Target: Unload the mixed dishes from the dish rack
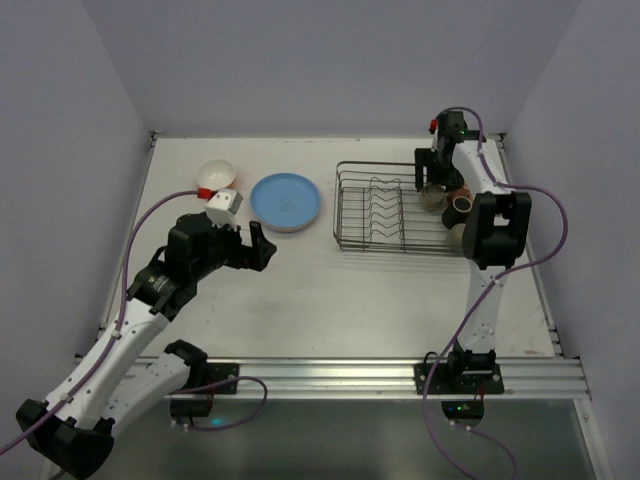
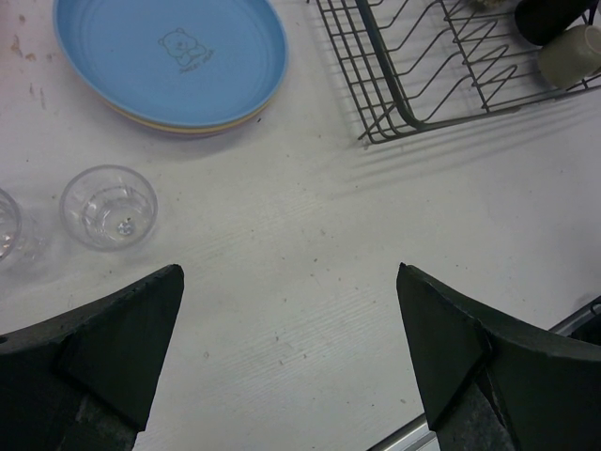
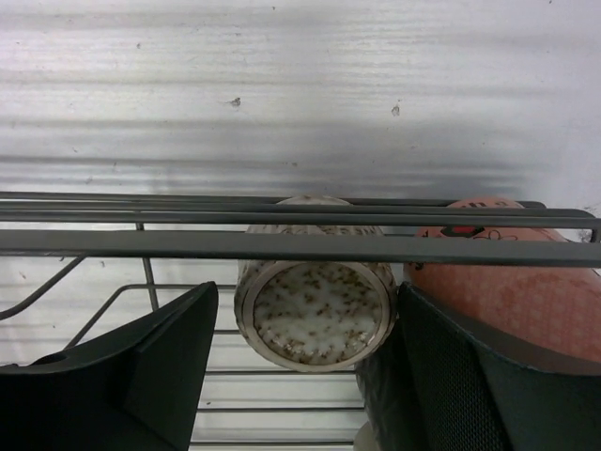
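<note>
The dark wire dish rack [image 1: 340, 205] stands at the right of the table. My right gripper [image 1: 432, 178] reaches into its right end. In the right wrist view its open fingers [image 3: 308, 293] straddle a speckled beige mug [image 3: 315, 315] standing upside down, base toward the camera, behind the rack's top bars [image 3: 282, 246]. The right finger is against the mug and the left one stands apart. A pink mug [image 3: 507, 282] lies just to its right. My left gripper [image 2: 289, 272] hangs open and empty over bare table, near a stack of plates with a blue plate [image 2: 169, 56] on top.
A white bowl sits at the far left. A clear glass [image 2: 108, 205] stands left of the left gripper, a second glass [image 2: 5, 225] at the frame edge. A beige mug [image 2: 568, 54] and a dark one [image 2: 545, 14] rest in the rack.
</note>
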